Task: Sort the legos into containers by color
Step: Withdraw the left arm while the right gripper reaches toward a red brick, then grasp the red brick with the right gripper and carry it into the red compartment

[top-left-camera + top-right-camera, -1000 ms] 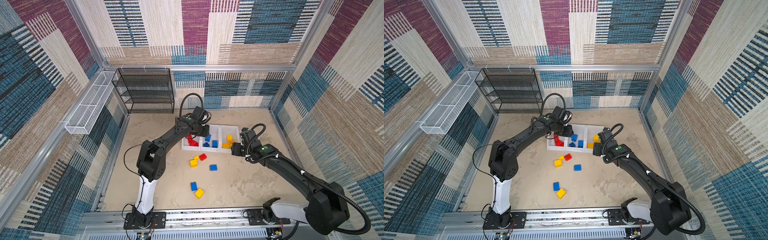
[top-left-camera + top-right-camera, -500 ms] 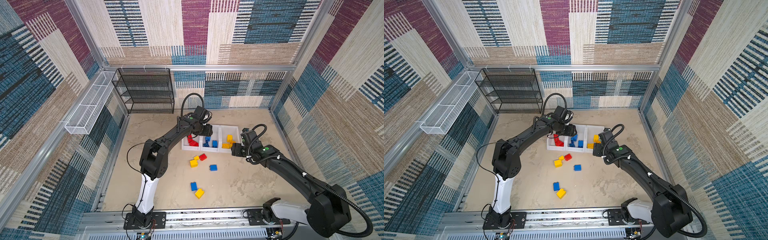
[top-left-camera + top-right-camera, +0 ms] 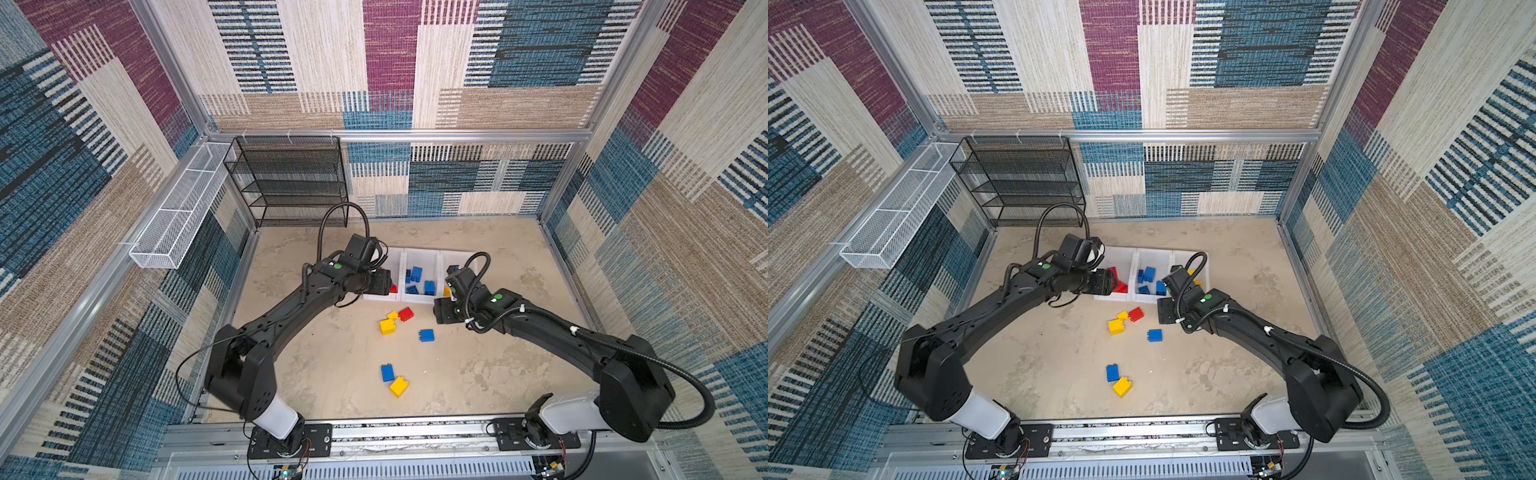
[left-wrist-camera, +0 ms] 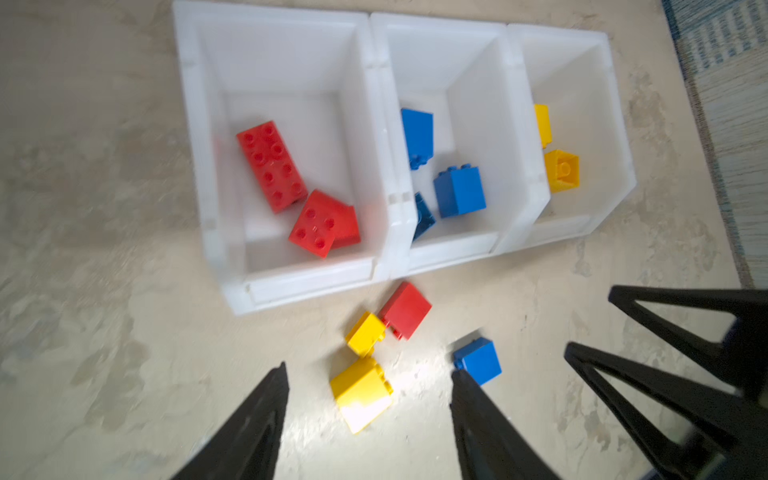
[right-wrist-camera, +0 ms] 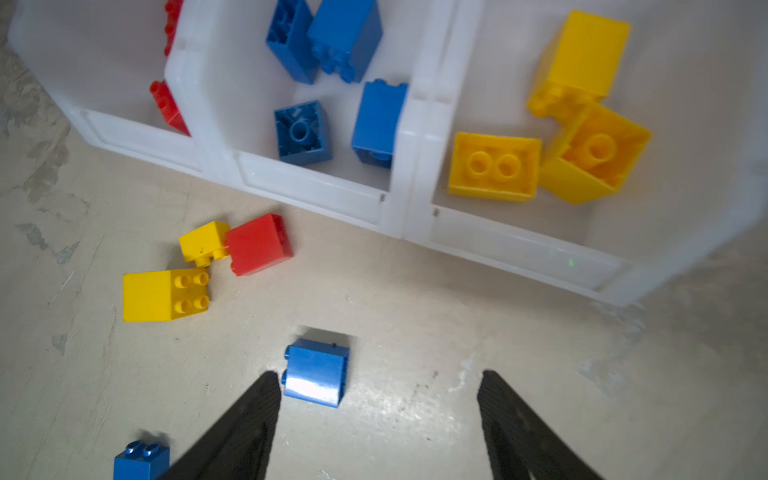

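Beige floor [image 4: 104,291]; left tool [image 4: 369,369], right tool [image 5: 378,373] agape, angled down near bins [image 4: 270,14].

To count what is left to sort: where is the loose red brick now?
In both top views the red brick lies on the table just before the row of white bins, touching a small yellow brick on its left.
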